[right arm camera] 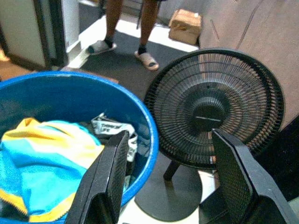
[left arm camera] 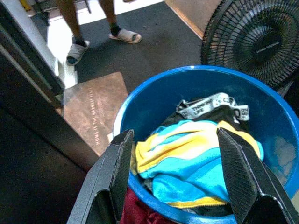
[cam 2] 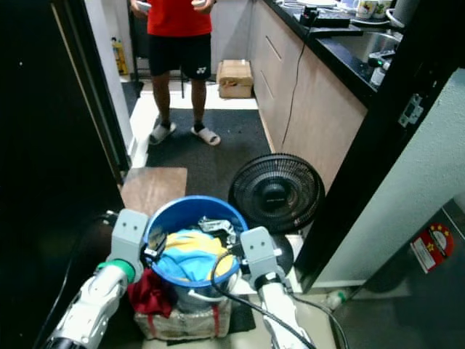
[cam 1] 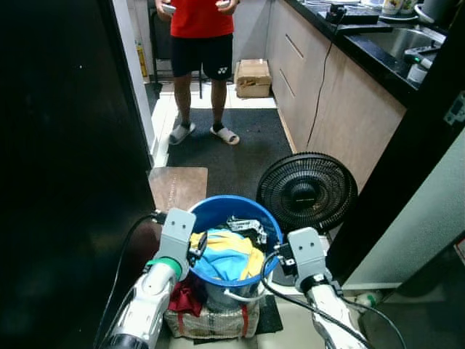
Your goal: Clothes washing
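Landmark: the blue bucket [cam 1: 218, 214], which stood on a checked bag [cam 1: 211, 320] on the floor. Left of the bucket was a dark door panel [cam 1: 58, 174]. The left hand [left arm camera: 174, 179] hovered at the bucket's left rim, its two black fingers [left arm camera: 119, 163] spread wide apart and empty, aimed over the laundry. Inside the bucket lay the clothes [cam 1: 229, 254], a turquoise-and-yellow garment on top, with a printed waistband [left arm camera: 212, 105] behind it; a dark red cloth [cam 2: 151, 292] hung outside the bucket's lower left wall. The right hand [right arm camera: 169, 179] was at the bucket's right rim, fingers likewise parted and gripping nothing. Right of the bucket stood a black fan [cam 1: 306, 190]; beyond it, a cabinet run under a dark tabletop [cam 1: 363, 51]. Behind the bucket a person [cam 1: 200, 43] stood on a dark mat [cam 1: 240, 145]. Judged step: approach to the laundry bucket. The next move probably called for both hands to close on the rim or the top garment.
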You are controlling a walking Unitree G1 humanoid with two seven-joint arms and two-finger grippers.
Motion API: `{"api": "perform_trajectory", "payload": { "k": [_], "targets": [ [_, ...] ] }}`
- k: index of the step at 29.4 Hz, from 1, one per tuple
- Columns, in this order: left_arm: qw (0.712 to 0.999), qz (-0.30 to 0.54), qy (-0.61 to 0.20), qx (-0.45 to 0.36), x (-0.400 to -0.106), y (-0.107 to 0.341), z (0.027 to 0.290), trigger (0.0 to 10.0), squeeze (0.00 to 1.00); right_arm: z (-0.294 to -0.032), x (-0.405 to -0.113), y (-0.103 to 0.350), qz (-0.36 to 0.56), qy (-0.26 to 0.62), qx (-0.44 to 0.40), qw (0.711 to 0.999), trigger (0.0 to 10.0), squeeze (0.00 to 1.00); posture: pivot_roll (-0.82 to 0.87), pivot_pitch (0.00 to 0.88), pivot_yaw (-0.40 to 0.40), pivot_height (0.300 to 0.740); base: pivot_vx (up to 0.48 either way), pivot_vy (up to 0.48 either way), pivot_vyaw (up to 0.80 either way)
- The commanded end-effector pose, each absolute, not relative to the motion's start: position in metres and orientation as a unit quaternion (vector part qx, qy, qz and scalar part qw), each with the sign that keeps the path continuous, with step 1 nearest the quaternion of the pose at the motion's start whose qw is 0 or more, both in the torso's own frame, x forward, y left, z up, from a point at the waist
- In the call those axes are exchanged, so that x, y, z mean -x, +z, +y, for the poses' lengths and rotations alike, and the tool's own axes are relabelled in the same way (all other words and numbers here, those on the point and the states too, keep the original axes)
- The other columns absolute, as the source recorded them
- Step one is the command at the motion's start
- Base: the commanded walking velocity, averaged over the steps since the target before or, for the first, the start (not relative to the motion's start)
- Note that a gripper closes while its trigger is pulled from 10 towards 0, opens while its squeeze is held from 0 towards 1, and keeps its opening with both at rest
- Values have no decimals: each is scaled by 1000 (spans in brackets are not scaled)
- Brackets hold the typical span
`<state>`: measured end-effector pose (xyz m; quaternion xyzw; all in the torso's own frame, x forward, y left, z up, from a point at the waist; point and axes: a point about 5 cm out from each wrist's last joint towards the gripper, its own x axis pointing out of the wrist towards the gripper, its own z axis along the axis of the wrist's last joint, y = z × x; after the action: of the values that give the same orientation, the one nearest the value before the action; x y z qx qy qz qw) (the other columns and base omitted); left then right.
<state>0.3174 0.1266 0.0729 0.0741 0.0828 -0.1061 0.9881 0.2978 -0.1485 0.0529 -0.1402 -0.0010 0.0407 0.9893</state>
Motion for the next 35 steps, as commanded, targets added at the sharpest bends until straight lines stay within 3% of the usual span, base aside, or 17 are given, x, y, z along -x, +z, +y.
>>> {"api": "perform_trajectory", "payload": {
  "k": [1, 3, 4, 8, 22, 35],
  "targets": [
    [986, 93, -111, -81, -316, 68, 129, 10000, 0, -152, -295, 51, 3, 28, 133, 991, 10000, 0, -13, 1, 87, 740, 0, 0, 0],
    [986, 93, -111, -81, -316, 68, 129, 10000, 0, -152, -295, 51, 3, 28, 133, 991, 10000, 0, -13, 1, 87, 740, 0, 0, 0],
    [987, 92, -105, -83, -318, 68, 136, 10000, 0, -150, -295, 52, 2, 30, 130, 991, 10000, 0, 10, 0, 25, 740, 0, 0, 0],
    [990, 95, -76, -67, -315, 65, 139, 10000, 0, -134, -298, 55, -6, 81, 141, 987, 10000, 0, 4, 0, 35, 740, 0, 0, 0],
    [989, 92, -100, -62, -314, 65, 122, 10000, 0, -131, -298, 56, -9, 70, 135, 988, 10000, 0, 9, 0, 42, 740, 0, 0, 0],
    [988, 97, -94, -78, -312, 62, 129, 10000, 0, -122, -292, 51, -1, 80, 128, 989, 10000, 0, 36, 0, 54, 740, 0, 0, 0]
  ]
}}
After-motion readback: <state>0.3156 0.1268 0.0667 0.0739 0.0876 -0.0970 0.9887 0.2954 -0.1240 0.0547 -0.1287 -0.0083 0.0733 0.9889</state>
